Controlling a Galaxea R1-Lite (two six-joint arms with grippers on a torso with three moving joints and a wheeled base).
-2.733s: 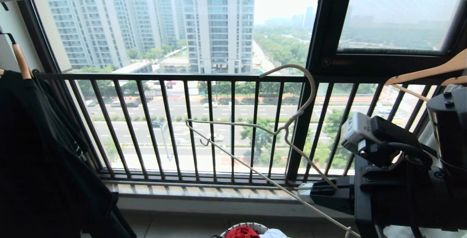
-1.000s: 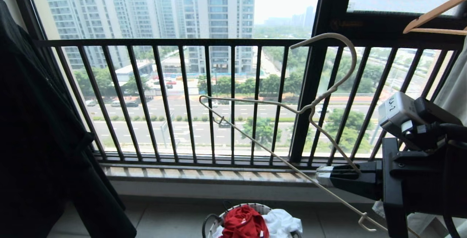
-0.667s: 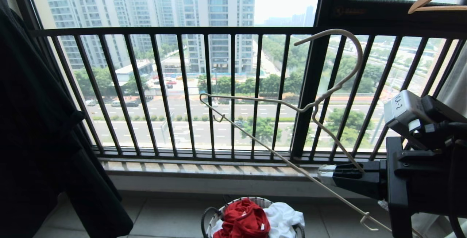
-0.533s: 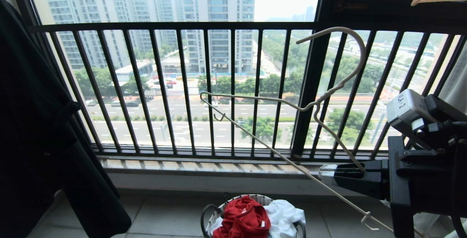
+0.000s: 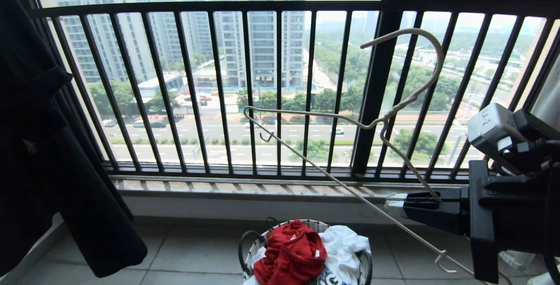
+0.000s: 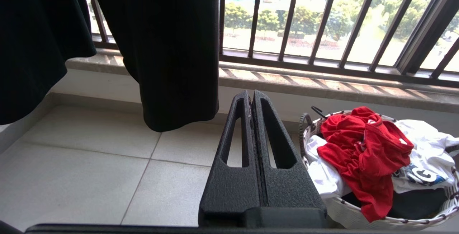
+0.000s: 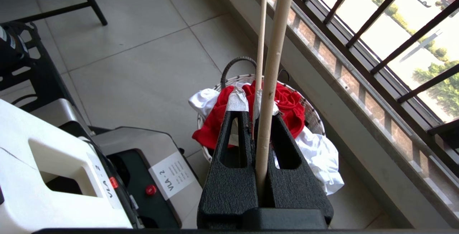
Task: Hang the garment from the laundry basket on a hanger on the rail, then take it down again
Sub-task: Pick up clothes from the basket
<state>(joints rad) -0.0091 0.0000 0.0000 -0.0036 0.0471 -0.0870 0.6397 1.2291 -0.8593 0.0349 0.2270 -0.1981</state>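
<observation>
The head camera tips downward, so the whole scene slides up: the long grey perforated overhead rail leaves the top of the view, while the small round white-rimmed wire laundry basket (image 5: pixel 305 254) and the crumpled red T-shirt (image 5: pixel 291 253) in it come further into sight near the bottom edge.

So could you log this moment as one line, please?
right gripper: shut on hanger | left gripper: shut, empty | garment: in laundry basket

Partly obscured items
Frame edge is cutting off the basket (image 5: pixel 366 264); garment (image 5: pixel 291 254) is hiding its contents and lettering.
</observation>
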